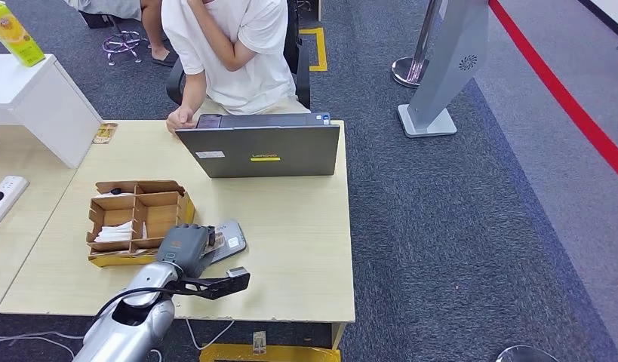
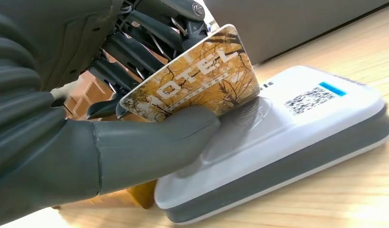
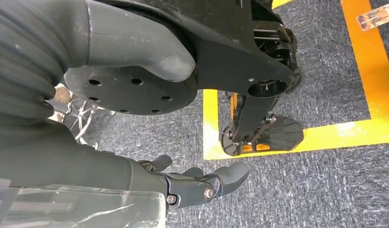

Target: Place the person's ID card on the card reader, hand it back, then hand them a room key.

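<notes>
Light wooden desk [image 1: 305,249] stands on grey carpet [image 1: 456,226] crossed by a red stripe [image 1: 562,94]

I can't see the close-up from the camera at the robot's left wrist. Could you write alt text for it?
The robot's grey left hand holds a yellow-brown card printed with bare trees and the letters "OTEL", pinched between thumb and dark fingers, its edge over a white and grey card reader. The reader lies on a light wooden table and carries a QR code and a small blue label.
</notes>
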`<control>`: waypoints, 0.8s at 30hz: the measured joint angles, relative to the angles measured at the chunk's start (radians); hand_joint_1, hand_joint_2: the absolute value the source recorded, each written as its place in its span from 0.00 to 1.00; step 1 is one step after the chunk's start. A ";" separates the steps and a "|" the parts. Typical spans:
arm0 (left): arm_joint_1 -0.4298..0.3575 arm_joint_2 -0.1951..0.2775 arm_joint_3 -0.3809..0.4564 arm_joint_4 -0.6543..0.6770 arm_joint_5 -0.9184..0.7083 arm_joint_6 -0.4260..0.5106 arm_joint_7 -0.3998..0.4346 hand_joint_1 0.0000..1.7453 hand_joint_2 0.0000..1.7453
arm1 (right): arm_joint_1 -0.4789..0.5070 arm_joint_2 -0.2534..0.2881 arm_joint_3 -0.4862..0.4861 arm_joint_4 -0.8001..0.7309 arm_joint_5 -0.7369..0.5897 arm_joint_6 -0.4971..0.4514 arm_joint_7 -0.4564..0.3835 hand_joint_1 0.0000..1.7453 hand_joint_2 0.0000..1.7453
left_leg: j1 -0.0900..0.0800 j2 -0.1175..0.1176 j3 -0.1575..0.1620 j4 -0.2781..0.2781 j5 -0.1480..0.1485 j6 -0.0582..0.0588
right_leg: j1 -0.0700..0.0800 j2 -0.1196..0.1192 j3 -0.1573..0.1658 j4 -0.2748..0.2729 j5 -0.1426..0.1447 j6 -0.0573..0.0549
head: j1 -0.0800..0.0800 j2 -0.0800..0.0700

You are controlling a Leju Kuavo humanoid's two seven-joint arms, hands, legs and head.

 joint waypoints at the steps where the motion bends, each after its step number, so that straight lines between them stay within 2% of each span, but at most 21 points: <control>1: -0.005 0.001 -0.001 0.007 0.017 0.000 -0.009 1.00 1.00 | 0.000 0.000 0.000 0.000 0.003 0.001 0.000 0.00 1.00 | 0.000 0.000 0.000 0.000 0.000 0.000 | 0.000 0.000 0.000 0.000 0.000 0.000 | 0.000 0.000; 5: -0.027 0.014 -0.004 0.009 0.077 0.010 -0.028 1.00 1.00 | 0.000 0.000 -0.001 0.000 0.015 0.003 0.000 0.00 1.00 | 0.000 0.000 0.000 0.000 0.001 0.000 | 0.000 0.000 0.000 0.001 0.000 0.000 | 0.000 0.000; 11: -0.052 0.043 -0.005 -0.055 0.095 0.044 -0.024 1.00 1.00 | 0.000 0.000 -0.004 0.000 0.015 0.004 -0.003 0.00 1.00 | 0.000 0.000 0.000 0.000 0.001 -0.001 | 0.000 0.000 0.000 0.001 0.000 0.000 | 0.000 0.000; 13: -0.052 0.048 -0.005 -0.077 0.085 0.093 -0.026 1.00 1.00 | 0.001 0.001 -0.004 0.000 0.017 0.004 -0.005 0.00 1.00 | 0.000 0.000 0.000 0.000 0.001 -0.001 | 0.000 0.000 -0.001 0.001 0.000 0.000 | 0.000 0.000; 18: -0.069 0.074 0.008 -0.215 0.007 0.316 -0.033 1.00 1.00 | 0.001 0.004 -0.004 0.000 0.046 0.003 -0.008 0.00 1.00 | 0.000 0.000 -0.001 0.000 0.001 -0.001 | 0.000 0.000 -0.001 0.001 0.000 0.000 | 0.000 0.000; 21: -0.118 0.099 0.037 -0.292 -0.017 0.335 -0.037 1.00 1.00 | 0.000 0.006 -0.004 0.000 0.064 0.004 -0.008 0.00 1.00 | 0.001 0.000 -0.001 0.000 0.001 -0.001 | 0.000 0.000 -0.001 0.001 0.000 0.000 | 0.000 0.000; 24: -0.197 0.129 0.076 -0.311 -0.029 0.322 -0.039 1.00 1.00 | 0.000 0.008 -0.004 0.000 0.079 0.007 -0.008 0.00 1.00 | 0.001 0.000 -0.001 0.000 0.002 -0.002 | 0.001 0.000 -0.001 0.002 0.001 -0.001 | 0.000 0.000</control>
